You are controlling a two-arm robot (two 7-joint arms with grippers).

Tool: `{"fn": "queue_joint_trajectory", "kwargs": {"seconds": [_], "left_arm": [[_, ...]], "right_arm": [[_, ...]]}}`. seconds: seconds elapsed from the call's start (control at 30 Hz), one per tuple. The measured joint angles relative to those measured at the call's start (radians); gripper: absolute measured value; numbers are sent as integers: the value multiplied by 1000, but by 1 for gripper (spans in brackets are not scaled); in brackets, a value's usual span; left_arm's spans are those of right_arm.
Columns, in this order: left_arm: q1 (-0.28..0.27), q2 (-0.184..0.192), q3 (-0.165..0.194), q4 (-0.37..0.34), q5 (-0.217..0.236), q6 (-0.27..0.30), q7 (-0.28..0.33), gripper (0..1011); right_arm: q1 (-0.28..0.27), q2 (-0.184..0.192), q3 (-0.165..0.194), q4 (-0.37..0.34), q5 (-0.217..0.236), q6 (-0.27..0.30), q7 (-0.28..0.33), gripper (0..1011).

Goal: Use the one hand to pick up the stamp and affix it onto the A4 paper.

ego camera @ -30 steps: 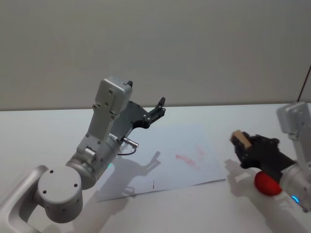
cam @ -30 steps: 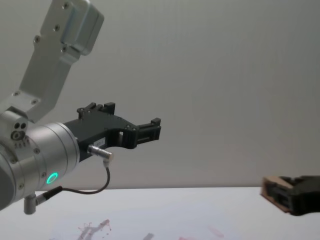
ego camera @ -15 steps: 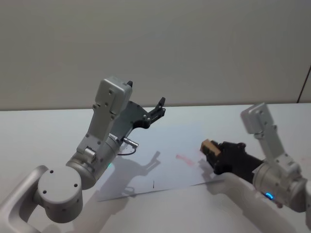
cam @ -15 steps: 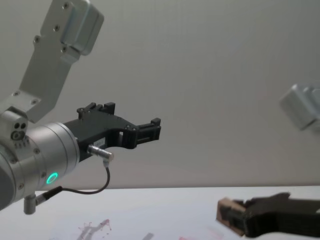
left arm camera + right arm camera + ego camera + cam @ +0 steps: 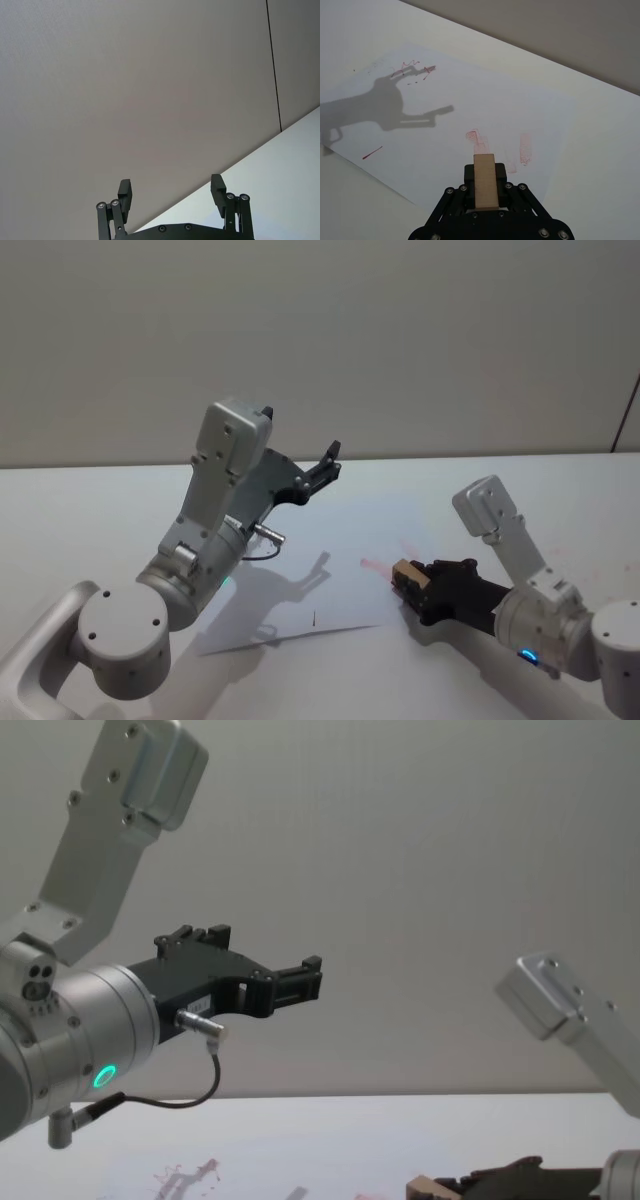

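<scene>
- Head view: the right claw (image 5: 418, 590) sat low over the tabletop (image 5: 80, 520), pinching the stamp (image 5: 407, 575) between its fingers. The tan block stuck out ahead of the claw's tips. The A4 paper (image 5: 350, 520) lay ahead of and beneath the claw, and the stamp was over the paper's edge nearest that claw. Red imprints (image 5: 375, 565) lay on the sheet just ahead of the stamp. The left claw (image 5: 328, 462) hung well apart from the right claw, raised over the far side of the paper, with its shadow (image 5: 300, 580) cast on the sheet.
- Left wrist view: the left claw's fingers (image 5: 125, 192) were spread wide with nothing between them, pointing at the wall.
- Right wrist view: the stamp was clamped upright in the middle of the right claw, its end pointing at the paper. The red imprints lay just beyond its tip. Whether the stamp touched the sheet could not be told.
- Chest view: the left claw was held high above the tabletop. The right claw lay low, close to the surface, with the stamp at its front end.
</scene>
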Motion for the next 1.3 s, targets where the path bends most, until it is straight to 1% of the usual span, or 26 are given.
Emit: {"fn": "queue_joint_trajectory", "kwargs": {"seconds": [0.2,0.43,0.57,0.7,0.9,1.0,1.03,1.07,1.1,1.13,1.2,1.23,1.3], "left_arm": [[0,0,0,0,0,0,0,1001],[0,0,0,0,0,0,0,1001],[0,0,0,0,0,0,0,1001],[0,0,0,0,0,0,0,1001],[0,0,0,0,0,0,0,1001],[0,0,0,0,0,0,0,1001],[0,0,0,0,0,0,0,1001],[0,0,0,0,0,0,0,1001],[0,0,0,0,0,0,0,1001],[0,0,0,0,0,0,0,1001],[0,0,0,0,0,0,0,1001],[0,0,0,0,0,0,0,1001],[0,0,0,0,0,0,0,1001]], "right_arm": [[7,-5,-7,14,-14,0,2,217],[7,-8,-12,19,-17,-10,-11,217],[2,-7,-14,10,-10,-20,-24,217],[-1,-6,-11,-19,8,-32,-41,217],[-17,8,7,-108,57,-44,-84,217],[-40,25,25,-182,100,-43,-127,217],[-40,25,25,-182,100,-43,-127,217],[-52,34,32,-210,116,-41,-144,217],[-52,34,32,-210,116,-41,-144,217],[-75,51,45,-254,140,-36,-172,217],[-95,65,55,-281,159,-32,-193,217],[-115,78,64,-309,177,-28,-213,217],[-135,92,74,-334,196,-23,-234,217]]}}
